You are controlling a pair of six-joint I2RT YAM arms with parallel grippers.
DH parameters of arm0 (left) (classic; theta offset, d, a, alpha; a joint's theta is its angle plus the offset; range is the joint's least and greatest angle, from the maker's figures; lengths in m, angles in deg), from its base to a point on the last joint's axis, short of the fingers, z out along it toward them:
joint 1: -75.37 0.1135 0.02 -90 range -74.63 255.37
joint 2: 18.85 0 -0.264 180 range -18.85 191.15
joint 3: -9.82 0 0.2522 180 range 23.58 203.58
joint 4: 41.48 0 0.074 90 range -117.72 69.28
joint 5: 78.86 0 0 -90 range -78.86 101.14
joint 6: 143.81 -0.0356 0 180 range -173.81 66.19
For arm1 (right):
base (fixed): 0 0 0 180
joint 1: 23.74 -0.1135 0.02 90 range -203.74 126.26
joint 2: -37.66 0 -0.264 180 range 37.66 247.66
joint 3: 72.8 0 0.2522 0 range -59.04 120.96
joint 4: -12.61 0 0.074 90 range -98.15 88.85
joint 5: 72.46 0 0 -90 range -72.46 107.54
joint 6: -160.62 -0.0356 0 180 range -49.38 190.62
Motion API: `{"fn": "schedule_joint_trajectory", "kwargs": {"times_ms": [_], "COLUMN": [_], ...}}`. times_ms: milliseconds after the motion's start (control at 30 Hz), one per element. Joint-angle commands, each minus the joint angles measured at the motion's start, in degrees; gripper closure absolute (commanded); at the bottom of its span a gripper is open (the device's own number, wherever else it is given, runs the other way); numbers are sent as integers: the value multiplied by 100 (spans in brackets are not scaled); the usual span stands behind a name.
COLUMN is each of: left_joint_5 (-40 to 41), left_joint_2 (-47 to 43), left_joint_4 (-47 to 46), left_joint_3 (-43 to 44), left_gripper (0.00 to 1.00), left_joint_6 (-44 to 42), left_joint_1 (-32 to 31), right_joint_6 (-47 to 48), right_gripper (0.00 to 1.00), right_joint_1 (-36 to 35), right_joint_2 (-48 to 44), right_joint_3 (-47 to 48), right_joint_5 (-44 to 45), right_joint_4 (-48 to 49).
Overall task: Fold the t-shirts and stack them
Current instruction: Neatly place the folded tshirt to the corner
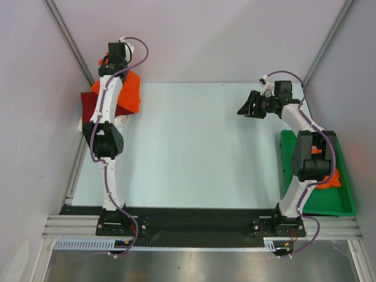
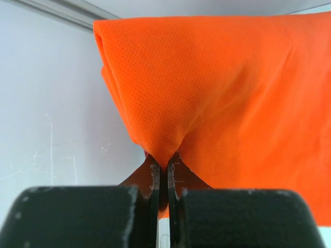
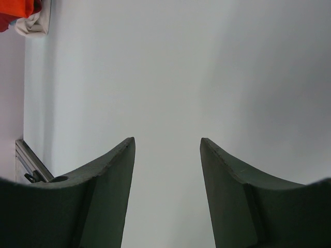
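My left gripper (image 1: 106,63) is at the far left corner of the table, shut on a fold of a bright orange t-shirt (image 1: 130,91). In the left wrist view the orange t-shirt (image 2: 232,93) fills the middle and right of the frame, pinched between the closed jaws of the left gripper (image 2: 163,163). It hangs over a dark red t-shirt (image 1: 89,104) and a white one (image 1: 82,124) beneath it. My right gripper (image 1: 245,110) is open and empty above the bare table on the right. It shows open in the right wrist view too (image 3: 167,142).
A green plastic bin (image 1: 338,204) stands at the right edge by the right arm, with another orange t-shirt (image 1: 332,179) in it. The cloth stack shows small at the top left of the right wrist view (image 3: 32,23). Walls close in on the left and right.
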Motion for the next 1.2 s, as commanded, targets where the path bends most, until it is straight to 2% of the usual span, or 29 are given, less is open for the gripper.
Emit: {"fn": "schedule_joint_trajectory", "kwargs": {"times_ms": [0,367,400,1167], "left_joint_5": [525,1035,1070,1440], "left_joint_2": [-58,100,117,750], "left_joint_4": [-557,-804,-831,-1068], "left_joint_3": [134,-244,-253,-411], "left_gripper": [100,100,100,99], "left_joint_6": [-448,-871,-897,-1258], "left_joint_1": [152,152,308,767], "right_joint_6": [-41,-147,-138,-173], "right_gripper": [41,41,41,40], "right_joint_1": [37,81,89,133], "right_joint_2": [-307,-254,-246,-219], "right_joint_3": [-82,-91,-100,-135], "right_joint_5": [-40,-145,-145,-66], "right_joint_4": [166,245,245,271]}}
